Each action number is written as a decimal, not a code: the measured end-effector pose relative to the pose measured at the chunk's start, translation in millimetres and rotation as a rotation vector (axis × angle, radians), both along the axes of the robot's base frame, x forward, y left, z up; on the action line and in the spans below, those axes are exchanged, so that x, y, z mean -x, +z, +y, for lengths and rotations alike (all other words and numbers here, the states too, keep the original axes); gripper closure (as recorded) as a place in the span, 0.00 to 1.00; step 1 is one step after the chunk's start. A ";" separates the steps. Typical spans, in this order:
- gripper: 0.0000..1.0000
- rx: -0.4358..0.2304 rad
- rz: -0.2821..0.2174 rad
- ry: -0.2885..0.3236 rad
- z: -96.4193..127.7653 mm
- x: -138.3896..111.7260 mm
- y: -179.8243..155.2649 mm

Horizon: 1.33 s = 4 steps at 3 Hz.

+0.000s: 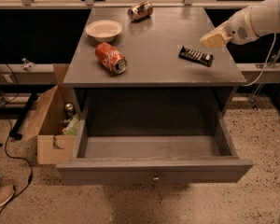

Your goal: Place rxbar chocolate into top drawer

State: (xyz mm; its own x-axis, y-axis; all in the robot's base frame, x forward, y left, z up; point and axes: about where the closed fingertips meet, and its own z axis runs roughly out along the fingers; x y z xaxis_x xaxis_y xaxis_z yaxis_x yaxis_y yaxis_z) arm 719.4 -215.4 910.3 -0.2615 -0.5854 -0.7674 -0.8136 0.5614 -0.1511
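Plainly we see the small flat black rxbar chocolate with pale lettering [196,56] lying flat on the grey cabinet top [158,38], near its right edge and turned slightly askew. The robot's cream-coloured gripper [207,40] hovers just beside the bar, above it and to its right, and does not touch it. The bar is not in its grasp, and we cannot tell how far the gripper is open. The white arm [259,18] reaches in from the upper right corner and slopes downward and leftward, so that the gripper's tip points towards the bar's far end. Below the tabletop, the wide shallow grey top drawer [130,170] stands pulled well out, with its small round metal knob [155,178] at the centre of its front, and we see nothing lying on its grey floor. On the left part of the top, a red soda can [111,58] lies on its side, with a shallow white bowl [103,30] just behind it. A brownish can [140,10] lies on its side near the back edge. On the speckled floor to the cabinet's left stands an open cardboard box [49,120].
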 end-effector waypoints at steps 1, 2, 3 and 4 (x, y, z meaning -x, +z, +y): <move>0.58 -0.003 0.014 -0.010 4.3 1.7 -3.9; 0.35 -0.010 0.040 -0.025 3.7 -3.3 -13.9; 0.04 0.006 0.078 -0.044 1.8 -11.1 -27.2; 0.00 0.027 0.106 -0.050 2.4 -16.3 -36.4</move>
State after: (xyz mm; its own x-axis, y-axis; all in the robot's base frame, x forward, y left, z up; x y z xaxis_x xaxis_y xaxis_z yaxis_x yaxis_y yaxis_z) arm 735.7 -212.9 873.9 -0.3697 -0.5896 -0.7181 -0.7966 0.5990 -0.0817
